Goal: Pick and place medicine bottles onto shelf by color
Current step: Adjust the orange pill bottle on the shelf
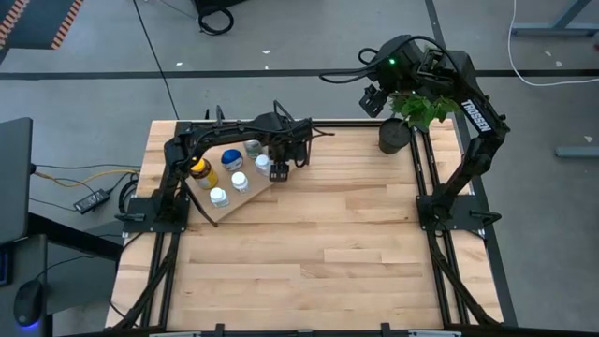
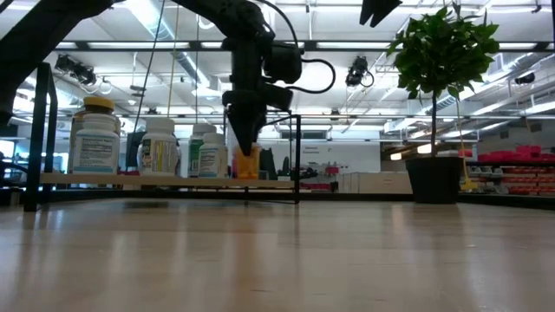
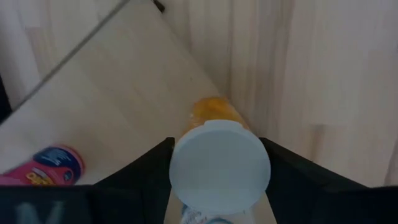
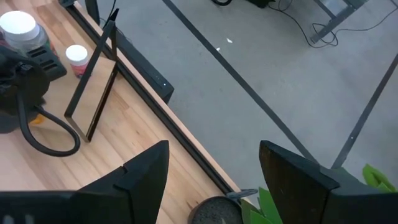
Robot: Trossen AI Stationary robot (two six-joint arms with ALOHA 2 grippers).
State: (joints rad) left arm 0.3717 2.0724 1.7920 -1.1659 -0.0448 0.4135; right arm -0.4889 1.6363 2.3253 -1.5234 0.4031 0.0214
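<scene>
Slatted light-wood desk [image 1: 318, 234] filling the centre of the high view, black plant pot [image 1: 393, 137] with leafy green plant [image 1: 423, 109] at its upper right corner, grey floor [image 1: 309, 42] beyond, black cables [image 1: 217, 17] at top

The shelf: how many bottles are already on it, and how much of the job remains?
Done: about seven bottles stand on the shelf. In hand: the left gripper straddles a white-capped orange bottle at the shelf's edge. Left: no loose bottles show on the table. The right gripper waits open above the plant pot.
</scene>
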